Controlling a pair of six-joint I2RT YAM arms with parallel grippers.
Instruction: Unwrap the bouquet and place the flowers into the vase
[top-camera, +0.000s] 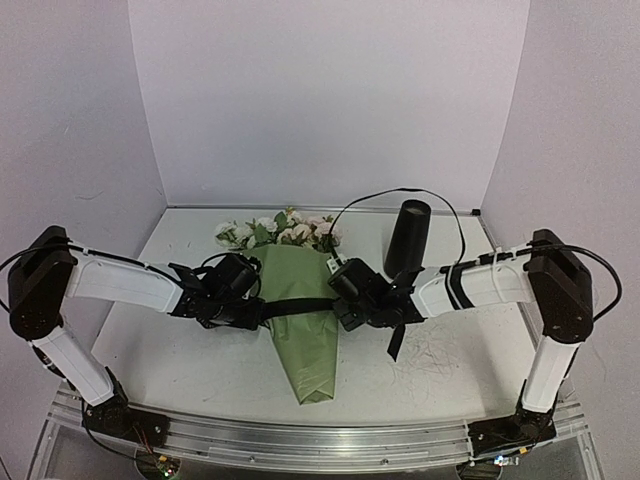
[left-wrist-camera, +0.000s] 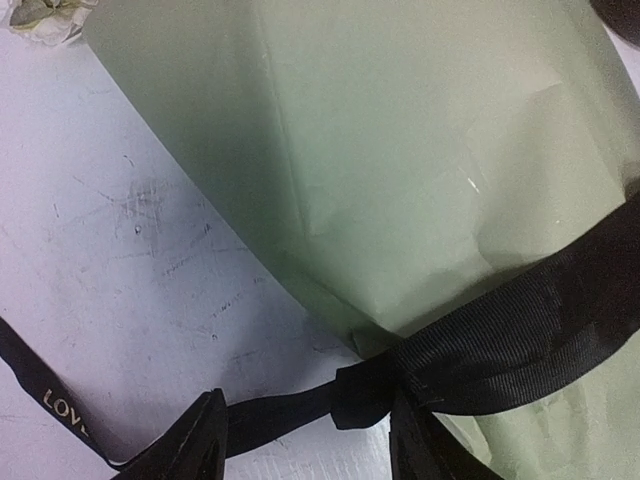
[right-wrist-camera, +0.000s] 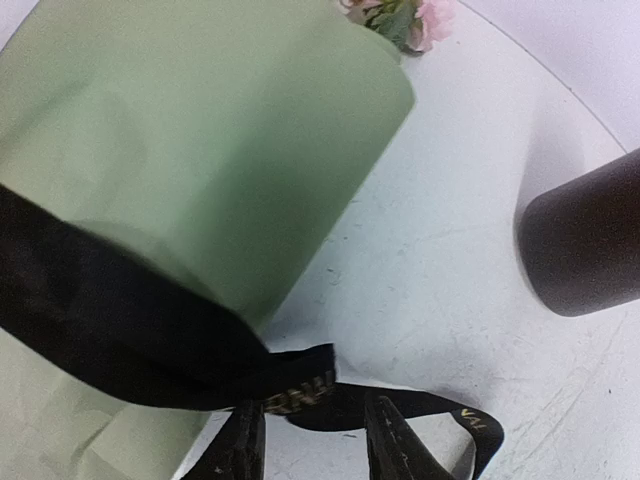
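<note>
The bouquet (top-camera: 300, 335) lies flat on the table as a green paper cone, its tip toward the near edge. The flowers (top-camera: 280, 230) stick out at its far end. A black ribbon (top-camera: 300, 305) crosses the cone's middle. My left gripper (top-camera: 250, 305) sits at the cone's left edge, open. The ribbon's knot (left-wrist-camera: 370, 395) and a tail lie between its fingers. At the cone's right edge my right gripper (top-camera: 343, 300) is open, jaws narrowly apart. A gold-lettered ribbon tail (right-wrist-camera: 300, 392) lies across its fingertips. The black vase (top-camera: 408, 238) stands upright to the right, behind the right gripper.
White walls close in the table on three sides. A black cable (top-camera: 400, 192) arches over the vase. A loose ribbon end (top-camera: 397, 340) hangs on the table under the right wrist. A metal rail (top-camera: 320, 440) runs along the near edge.
</note>
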